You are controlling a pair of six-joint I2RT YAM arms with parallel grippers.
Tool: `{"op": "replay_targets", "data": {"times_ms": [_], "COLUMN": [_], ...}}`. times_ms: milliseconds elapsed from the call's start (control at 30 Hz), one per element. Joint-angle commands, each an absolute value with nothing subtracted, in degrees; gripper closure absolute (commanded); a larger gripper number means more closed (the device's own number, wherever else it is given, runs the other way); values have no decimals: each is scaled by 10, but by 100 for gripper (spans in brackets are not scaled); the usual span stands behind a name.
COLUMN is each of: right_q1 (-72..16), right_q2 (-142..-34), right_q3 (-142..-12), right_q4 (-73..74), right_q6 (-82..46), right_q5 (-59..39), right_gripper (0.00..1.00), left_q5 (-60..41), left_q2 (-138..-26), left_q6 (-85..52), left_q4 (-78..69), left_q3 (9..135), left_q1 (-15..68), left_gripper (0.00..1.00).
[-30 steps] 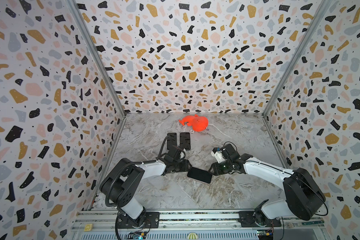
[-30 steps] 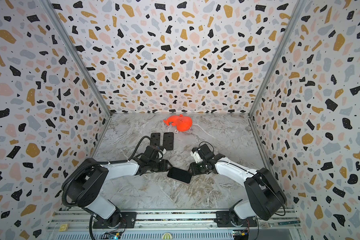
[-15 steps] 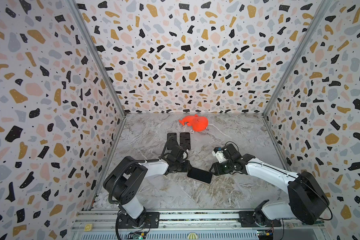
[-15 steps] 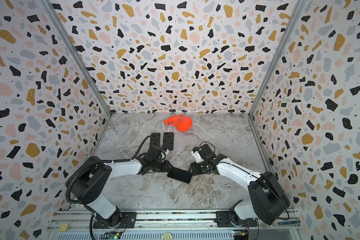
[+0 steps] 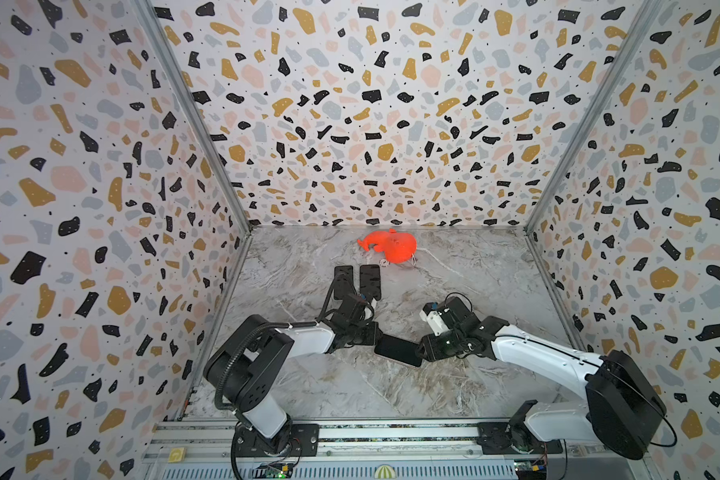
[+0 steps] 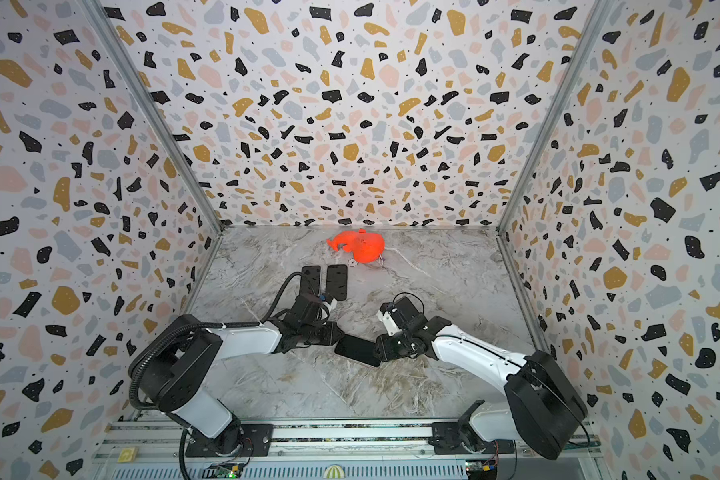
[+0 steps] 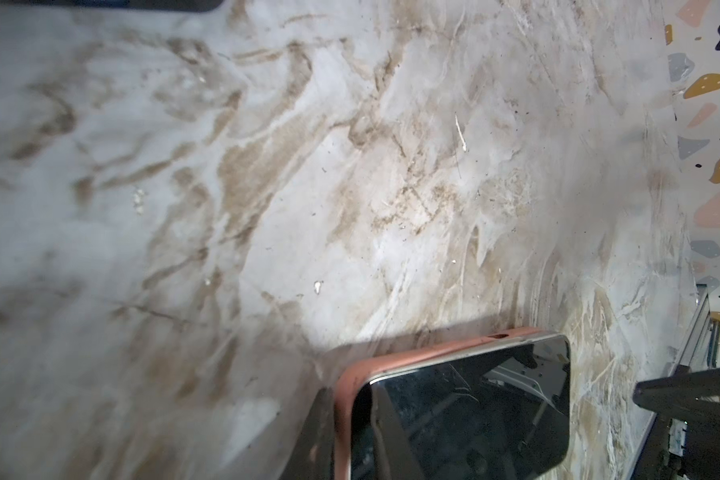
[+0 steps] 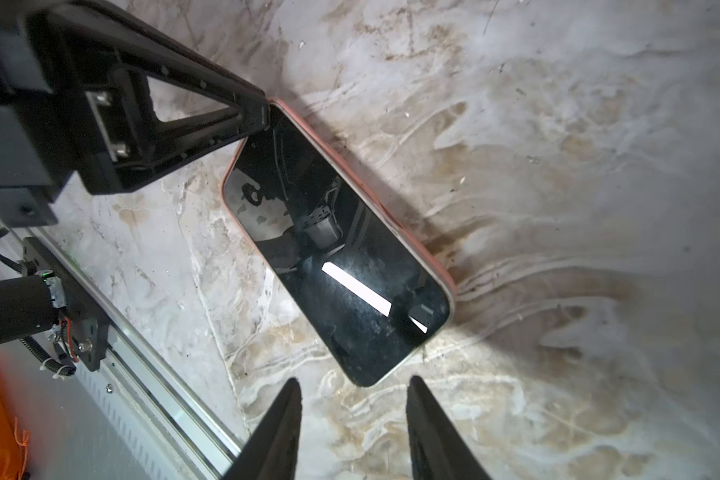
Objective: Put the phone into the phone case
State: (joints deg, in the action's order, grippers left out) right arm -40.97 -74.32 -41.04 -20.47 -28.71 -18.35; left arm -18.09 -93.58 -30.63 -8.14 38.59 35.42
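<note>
The phone lies screen up on the marble table, between my two grippers in both top views. It sits in the pink phone case, whose rim shows along one long side and around the left end. My left gripper is at that left end, with the case rim pinched between its two dark fingers. One of its fingers touches the phone's corner. My right gripper is open at the other end. The phone's corner lies just ahead of its fingertips, untouched.
Two flat black slabs lie side by side behind the left arm. An orange crumpled thing with a string sits near the back wall. Patterned walls close three sides, and a metal rail runs along the front.
My left gripper has stayed at the phone's left end and its jaws have closed. The right gripper and the phone have hardly moved.
</note>
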Motion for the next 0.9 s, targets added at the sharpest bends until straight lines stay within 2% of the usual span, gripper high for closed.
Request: {"op": "replay_targets", "data": {"times_ms": [0, 300, 867], "right_q1": [-420, -446, -458], "right_q2": [-717, -738, -759], "right_q3": [-393, -376, -365], "right_q4": [-219, -186, -168], "right_q6": [-321, -360, -377], "right_q5": [-164, -172, -175], "right_gripper": [59, 65, 72], "left_q5": [-160, -180, -227], "left_q2": [-938, -914, -889], "left_q6": [-299, -296, -321], "left_q4": [-5, -3, -50], "left_q3": [352, 339, 307], "left_q1": [358, 357, 357], "left_gripper": [82, 69, 69]}}
